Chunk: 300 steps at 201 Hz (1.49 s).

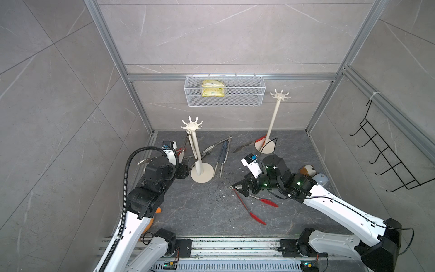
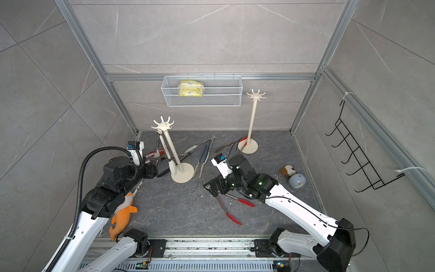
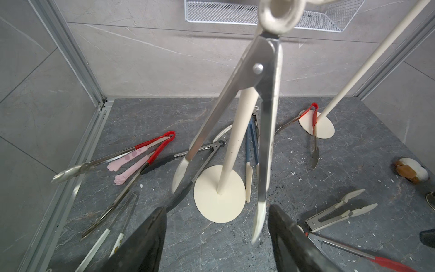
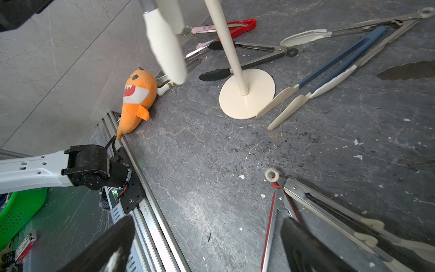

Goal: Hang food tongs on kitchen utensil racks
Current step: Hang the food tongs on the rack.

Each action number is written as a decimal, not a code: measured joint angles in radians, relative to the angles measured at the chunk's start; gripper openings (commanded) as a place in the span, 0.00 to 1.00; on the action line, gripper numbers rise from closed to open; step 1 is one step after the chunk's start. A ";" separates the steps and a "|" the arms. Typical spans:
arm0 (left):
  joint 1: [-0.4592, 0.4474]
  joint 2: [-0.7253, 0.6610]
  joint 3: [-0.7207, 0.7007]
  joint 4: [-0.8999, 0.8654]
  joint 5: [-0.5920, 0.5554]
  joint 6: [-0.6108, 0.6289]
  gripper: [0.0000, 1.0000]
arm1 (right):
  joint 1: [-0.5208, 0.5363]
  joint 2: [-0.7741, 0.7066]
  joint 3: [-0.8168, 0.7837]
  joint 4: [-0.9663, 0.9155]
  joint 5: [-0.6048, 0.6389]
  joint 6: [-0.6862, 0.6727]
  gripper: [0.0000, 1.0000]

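Note:
Cream-tipped steel food tongs (image 3: 266, 94) hang by their end ring from a prong of the left cream utensil rack (image 1: 196, 153) (image 2: 171, 150). My left gripper (image 3: 216, 209) (image 1: 187, 164) stands open high beside that rack's pole. One hanging tip swings loose close to a finger, and nothing is held. My right gripper (image 4: 207, 220) (image 1: 239, 188) is open well above the floor. It points toward the ring end of red-tipped tongs (image 1: 249, 207) (image 4: 270, 223) and cream-tipped tongs (image 4: 329, 207). The right utensil rack (image 1: 273, 120) carries nothing. Several more tongs lie on the floor: blue-grey (image 1: 222, 155), black-tipped (image 4: 247, 63), pink (image 3: 131, 162).
A white wire basket (image 1: 223, 94) with a yellow pack hangs on the back wall. A black wire hook rack (image 1: 386, 153) is on the right wall. An orange plush shark (image 2: 124, 212) lies at the left. A brown-white toy (image 1: 307, 170) and a grey dome (image 1: 320, 179) lie at the right.

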 measured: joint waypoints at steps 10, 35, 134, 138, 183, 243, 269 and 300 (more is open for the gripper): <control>0.018 0.000 0.000 -0.002 0.008 0.001 0.76 | 0.000 0.000 0.000 0.000 0.000 0.000 0.99; 0.063 -0.002 0.001 -0.014 0.024 0.002 0.78 | 0.000 0.000 0.000 0.000 0.000 0.000 0.99; 0.343 0.128 0.075 -0.084 0.159 0.034 0.80 | 0.000 0.000 0.000 -0.001 0.000 0.000 0.99; 0.360 0.141 0.082 -0.089 0.171 0.037 0.80 | 0.000 0.000 0.000 -0.001 0.000 0.000 0.99; 0.439 0.354 0.175 -0.141 0.251 0.128 0.69 | 0.000 0.000 0.000 -0.004 0.000 -0.001 0.99; 0.468 0.654 0.286 -0.179 0.283 0.280 0.64 | 0.000 0.034 0.000 -0.016 0.000 -0.004 0.99; 0.483 0.792 0.395 -0.187 0.284 0.319 0.60 | 0.000 0.046 0.000 -0.017 0.000 -0.004 0.99; 0.488 0.940 0.487 -0.196 0.299 0.347 0.55 | 0.000 0.050 0.000 -0.016 0.000 -0.003 0.99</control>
